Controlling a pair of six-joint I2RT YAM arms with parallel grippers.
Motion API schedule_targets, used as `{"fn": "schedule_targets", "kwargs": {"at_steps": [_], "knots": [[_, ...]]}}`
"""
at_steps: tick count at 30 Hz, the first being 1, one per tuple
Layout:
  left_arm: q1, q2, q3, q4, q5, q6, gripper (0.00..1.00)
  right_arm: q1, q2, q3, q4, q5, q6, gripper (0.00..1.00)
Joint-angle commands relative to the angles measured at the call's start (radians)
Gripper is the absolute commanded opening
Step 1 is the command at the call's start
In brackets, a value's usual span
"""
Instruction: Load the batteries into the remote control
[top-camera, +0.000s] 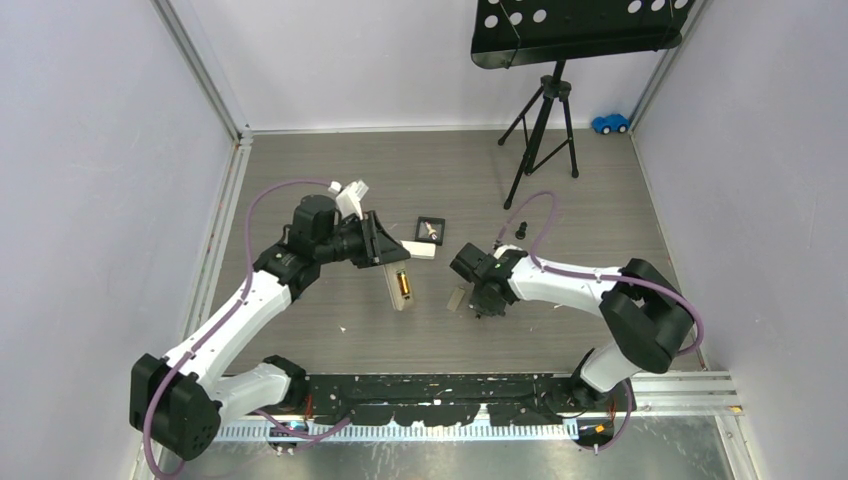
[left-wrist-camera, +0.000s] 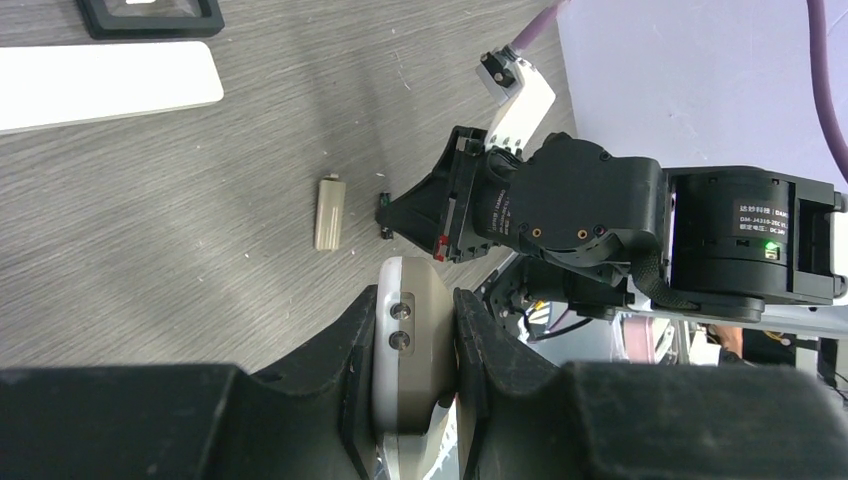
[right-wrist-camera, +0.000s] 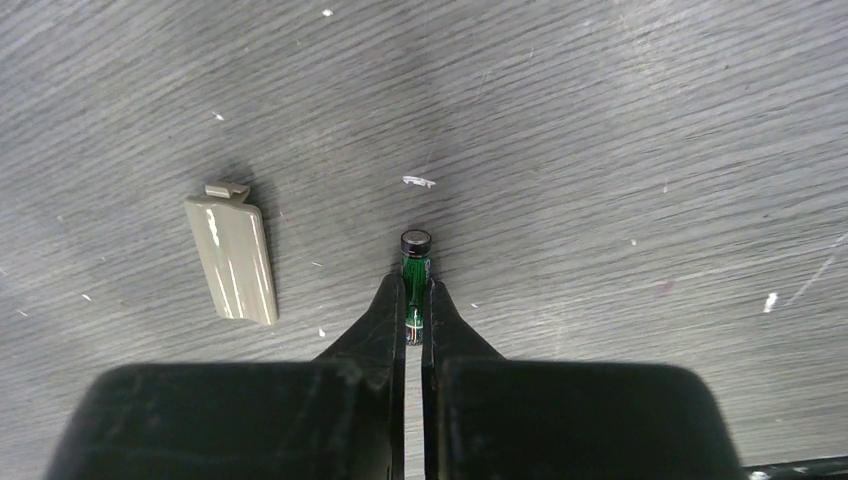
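Two grippers are being used. The remote control (left-wrist-camera: 408, 290) is being held, grey back up, in the partly closed left gripper (left-wrist-camera: 413, 335), with an orange battery (top-camera: 403, 284) showing in it. A beige cover (right-wrist-camera: 232, 258) is lying on the table (right-wrist-camera: 600, 150) near the right gripper (right-wrist-camera: 413, 295), whose fingers are being kept tight around a green-and-black battery (right-wrist-camera: 416, 258).

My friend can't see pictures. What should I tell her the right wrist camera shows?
The right gripper is shut on a small green-and-black battery, whose metal-capped end sticks out past the two black fingertips. To its left in the picture, a beige battery cover lies flat on the grey table, apart from the battery.
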Motion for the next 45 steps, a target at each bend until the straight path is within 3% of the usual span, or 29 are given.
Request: {"fn": "schedule_targets", "kwargs": {"at_steps": [1, 7, 17, 24, 36, 41, 45], "knots": [[0.003, 0.010, -0.015, 0.099, 0.051, -0.071, 0.00, 0.000, -0.046, 0.065, -0.033, 0.031, -0.100, 0.00], [0.002, -0.003, -0.084, 0.366, 0.145, -0.279, 0.00, 0.000, -0.221, 0.162, -0.011, -0.045, -0.293, 0.01], [0.002, 0.108, -0.143, 0.662, 0.246, -0.419, 0.00, 0.030, -0.413, 0.292, 0.104, -0.399, -0.540, 0.00], [0.002, 0.125, -0.147, 0.685, 0.254, -0.435, 0.00, 0.109, -0.376, 0.389, 0.037, -0.387, -0.596, 0.03], [0.002, 0.129, -0.148, 0.680, 0.274, -0.482, 0.00, 0.139, -0.257, 0.479, -0.077, -0.310, -0.620, 0.10], [0.002, 0.134, -0.150, 0.703, 0.277, -0.506, 0.00, 0.147, -0.240, 0.492, -0.086, -0.309, -0.619, 0.20], [0.002, 0.135, -0.148, 0.701, 0.275, -0.515, 0.00, 0.148, -0.236, 0.496, -0.078, -0.307, -0.612, 0.21]]}}
